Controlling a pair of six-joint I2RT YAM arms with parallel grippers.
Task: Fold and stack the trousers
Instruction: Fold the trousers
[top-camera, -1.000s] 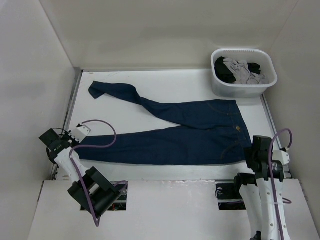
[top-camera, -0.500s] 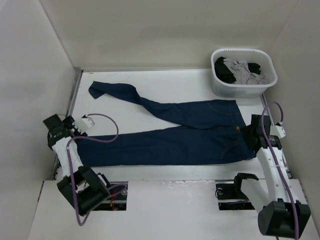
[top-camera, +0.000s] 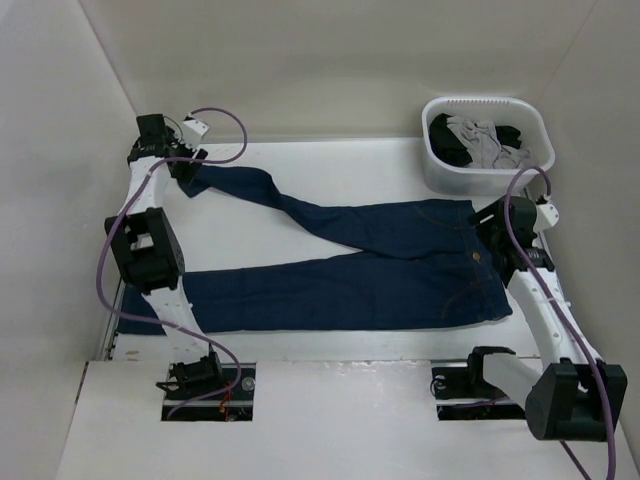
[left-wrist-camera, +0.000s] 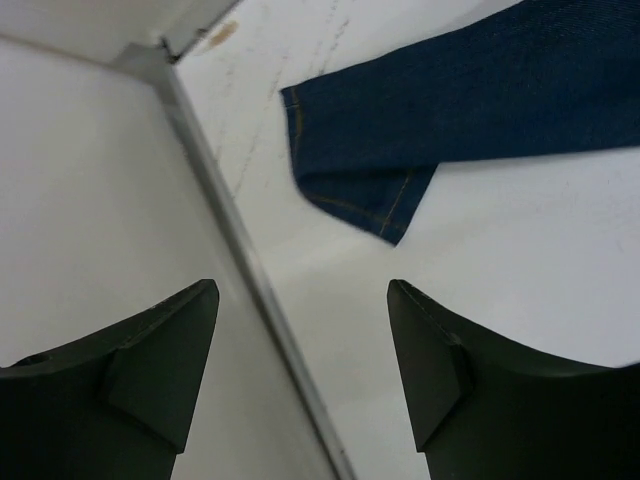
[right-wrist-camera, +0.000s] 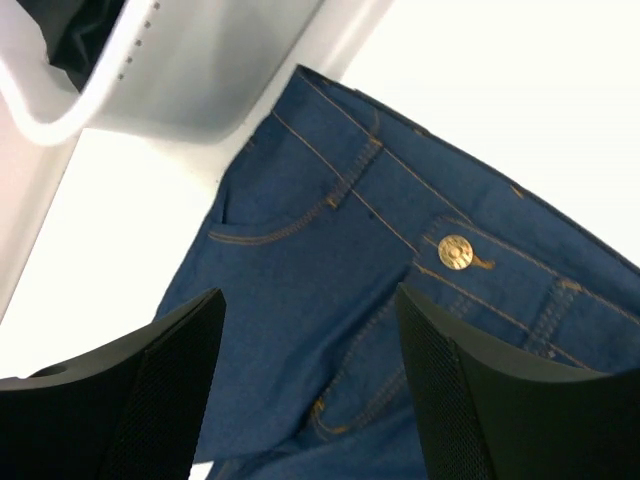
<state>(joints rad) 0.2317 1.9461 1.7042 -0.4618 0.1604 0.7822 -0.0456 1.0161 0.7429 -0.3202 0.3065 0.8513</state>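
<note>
The left gripper, jaws open, hovers over a cuff of the trousers, spread on the bench left of the basket. The right gripper (open too) hangs above the waistband; pinching one layer only may skew the fold.

No text, label, brand, number or sign reads in any view. Brass button on the trousers: any stamping on its face is too small to make out.
</note>
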